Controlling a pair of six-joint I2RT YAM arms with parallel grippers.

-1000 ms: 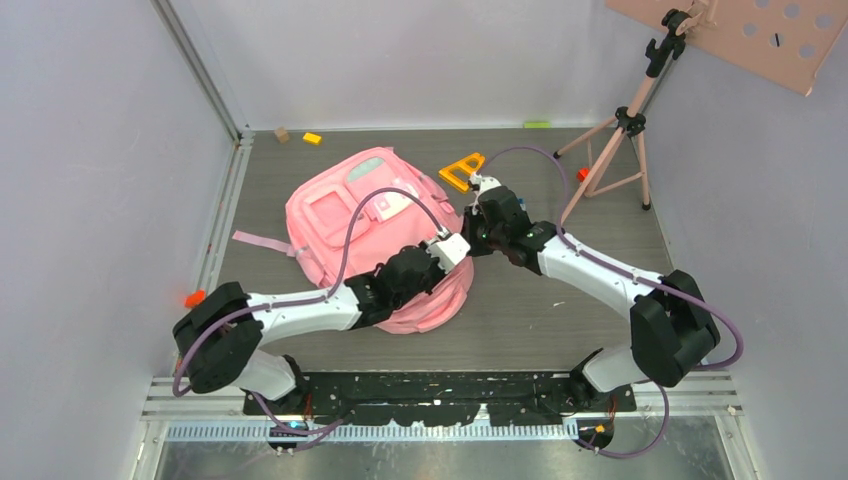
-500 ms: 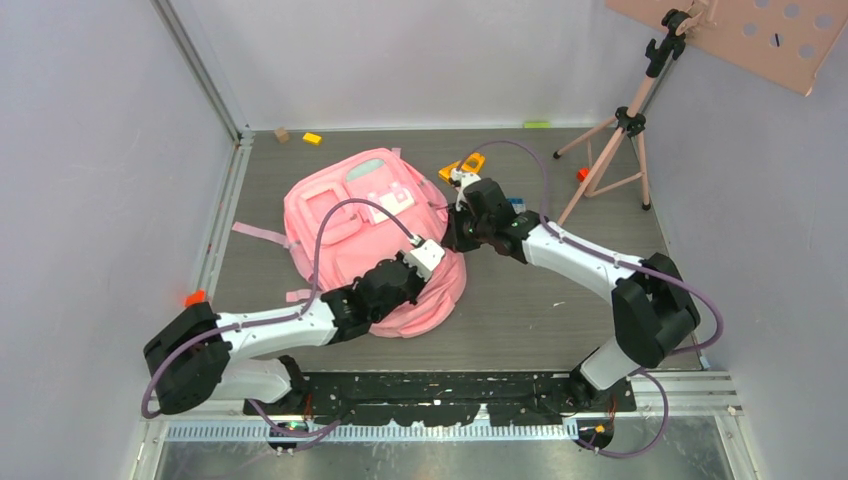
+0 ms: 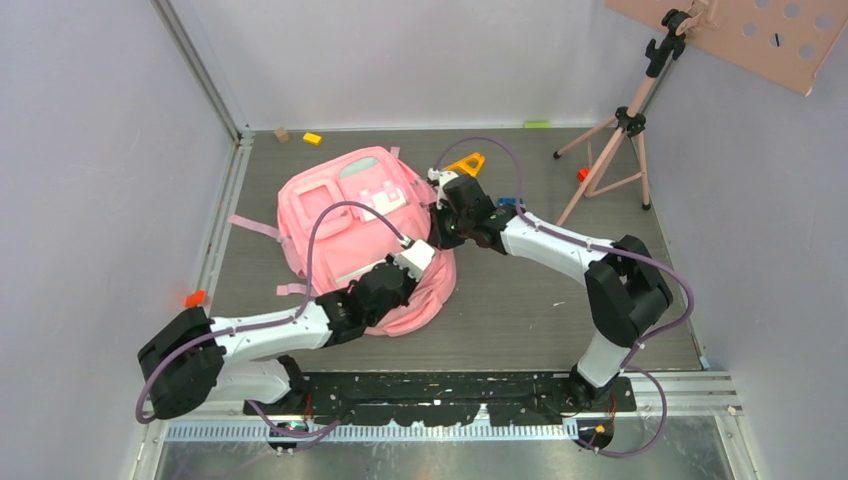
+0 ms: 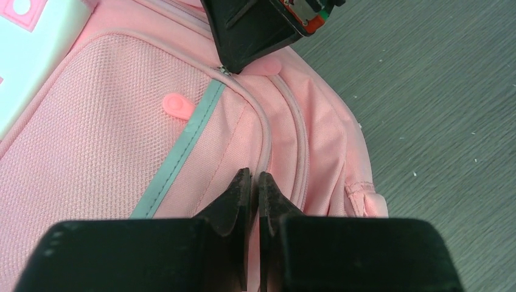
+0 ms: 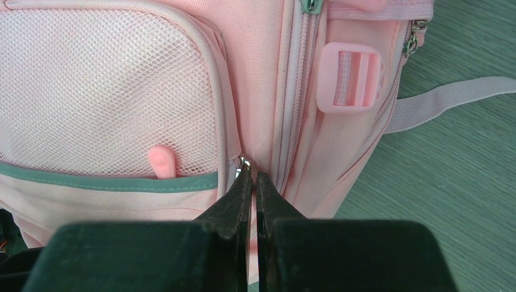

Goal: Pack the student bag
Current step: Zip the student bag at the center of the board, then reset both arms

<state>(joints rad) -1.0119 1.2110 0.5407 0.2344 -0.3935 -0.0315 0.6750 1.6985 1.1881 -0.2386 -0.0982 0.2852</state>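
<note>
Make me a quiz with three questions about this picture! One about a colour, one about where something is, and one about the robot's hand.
1. What colour is the student bag? A) blue B) pink C) yellow
2. Where is the orange triangle? A) on top of the bag B) on the table beside the bag C) in a gripper
3. What state is the right gripper in? A) wide open B) holding a pencil C) shut
Answers: 1 B, its fabric is mostly pink; 2 B, it lies on the table by the bag; 3 C, its tips meet against the bag.
</note>
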